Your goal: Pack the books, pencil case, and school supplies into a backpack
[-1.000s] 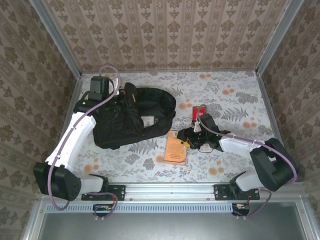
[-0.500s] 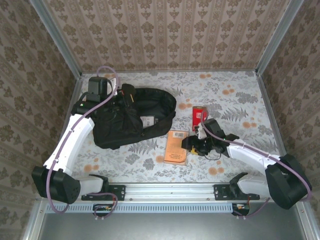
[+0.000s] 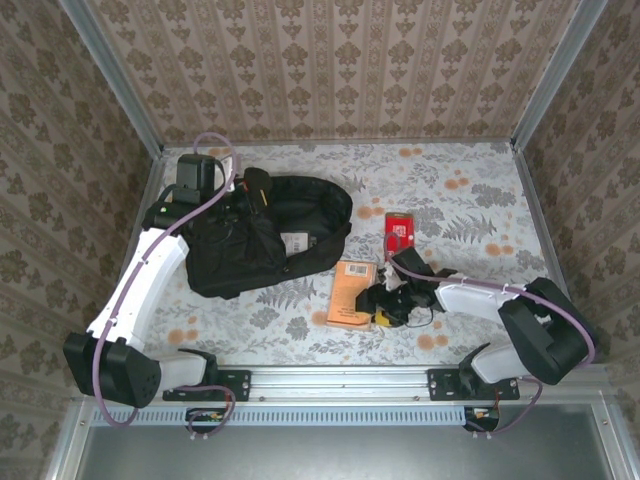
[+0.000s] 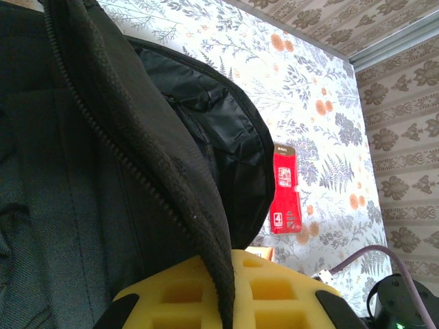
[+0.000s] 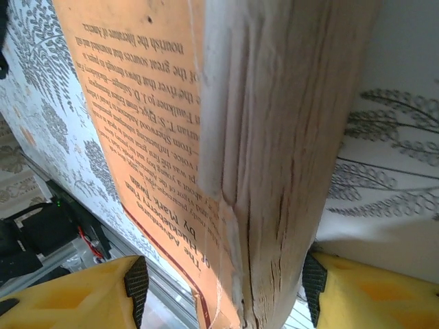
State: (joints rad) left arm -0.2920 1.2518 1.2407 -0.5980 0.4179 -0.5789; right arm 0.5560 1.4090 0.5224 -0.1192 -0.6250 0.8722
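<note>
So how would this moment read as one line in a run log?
left gripper: shut on backpack edge | right gripper: open, straddling orange book | red pack: on table, outside backpack

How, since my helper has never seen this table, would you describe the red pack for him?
Start at the black backpack on the table's left. Right of its opening the red pack lies flat. It is smaller than the orange paperback lying nearer the front, and bright red.

Both arms [image 3: 140,285] are white with black joints [image 3: 115,370], lilac cables [image 4: 374,249] — and yellow waffle-moulded fingers [image 5: 62,298].
</note>
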